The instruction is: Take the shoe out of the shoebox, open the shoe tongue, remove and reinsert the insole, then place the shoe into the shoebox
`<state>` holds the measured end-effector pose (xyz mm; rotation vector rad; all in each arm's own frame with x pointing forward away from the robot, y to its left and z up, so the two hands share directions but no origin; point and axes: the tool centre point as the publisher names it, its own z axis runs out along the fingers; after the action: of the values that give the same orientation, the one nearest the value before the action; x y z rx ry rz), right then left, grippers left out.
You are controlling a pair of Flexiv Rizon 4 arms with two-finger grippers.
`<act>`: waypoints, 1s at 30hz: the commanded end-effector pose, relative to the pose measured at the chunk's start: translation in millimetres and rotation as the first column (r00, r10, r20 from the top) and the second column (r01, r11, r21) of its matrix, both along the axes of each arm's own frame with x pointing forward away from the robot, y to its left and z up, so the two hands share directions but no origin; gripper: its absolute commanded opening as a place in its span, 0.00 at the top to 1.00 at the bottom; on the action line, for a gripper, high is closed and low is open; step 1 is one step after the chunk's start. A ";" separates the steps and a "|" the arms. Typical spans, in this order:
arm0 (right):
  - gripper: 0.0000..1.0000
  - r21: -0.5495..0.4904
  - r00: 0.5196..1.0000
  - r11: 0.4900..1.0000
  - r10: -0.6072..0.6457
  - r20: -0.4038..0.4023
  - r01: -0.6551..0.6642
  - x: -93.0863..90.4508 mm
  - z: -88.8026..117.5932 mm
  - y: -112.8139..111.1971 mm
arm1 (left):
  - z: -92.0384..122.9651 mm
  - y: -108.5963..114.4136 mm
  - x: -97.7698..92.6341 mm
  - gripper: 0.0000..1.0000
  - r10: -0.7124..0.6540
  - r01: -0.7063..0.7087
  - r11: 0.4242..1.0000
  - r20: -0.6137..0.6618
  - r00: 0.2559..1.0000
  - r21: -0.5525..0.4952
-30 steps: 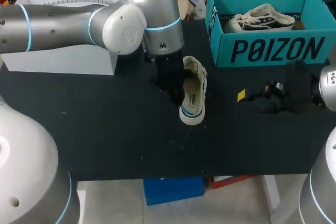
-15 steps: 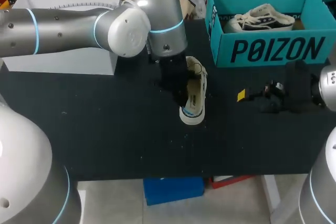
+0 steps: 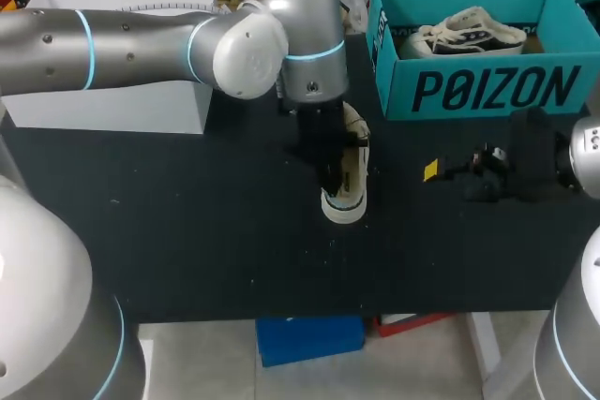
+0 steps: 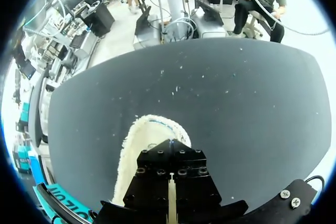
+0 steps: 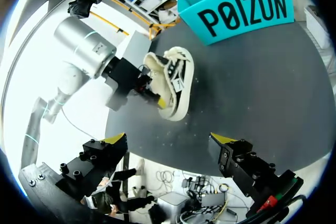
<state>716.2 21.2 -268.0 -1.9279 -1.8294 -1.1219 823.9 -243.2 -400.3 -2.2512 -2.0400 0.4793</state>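
As it stands upright, shoe runs far-to-near.

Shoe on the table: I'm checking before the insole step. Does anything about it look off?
No: the shoe stands upright on the table, on its sole, with the left gripper at its opening.

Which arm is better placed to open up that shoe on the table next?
Probably the left. Its gripper is right at the shoe, by its opening; the right gripper sits open off to the side, apart from the shoe.
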 end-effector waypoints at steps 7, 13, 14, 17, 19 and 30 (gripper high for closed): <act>0.00 -0.003 1.000 1.000 -0.001 -0.002 0.001 0.4 0.3 0.8 | -14.6 -20.3 -3.8 1.00 -0.024 0.022 0.999 0.061 0.998 0.024; 0.00 -0.003 1.000 1.000 -0.001 -0.002 0.001 0.4 0.3 0.8 | -21.7 -20.4 -6.6 1.00 -0.025 0.023 0.999 0.062 0.998 0.028; 0.00 -0.003 1.000 1.000 -0.001 -0.002 0.001 0.4 0.3 0.8 | -18.4 -19.3 -6.7 1.00 -0.022 0.022 1.000 0.061 0.998 0.013; 0.00 -0.003 1.000 1.000 -0.001 -0.002 0.001 0.4 0.3 0.8 | 2.4 -13.2 -4.0 1.00 -0.006 0.008 0.999 0.047 0.999 -0.046; 0.00 -0.003 1.000 1.000 -0.001 -0.002 0.001 0.4 0.3 0.8 | 20.2 -7.1 -0.6 1.00 0.006 -0.002 0.995 0.035 0.999 -0.100; 0.00 -0.003 1.000 1.000 -0.001 -0.002 0.001 0.4 0.3 0.8 | 113.5 27.8 53.4 1.00 0.098 -0.064 0.967 0.127 0.987 -0.247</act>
<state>716.3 21.2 -268.0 -1.9278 -1.8294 -1.1218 870.8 -243.6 -324.0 -2.3805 -2.2237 0.6401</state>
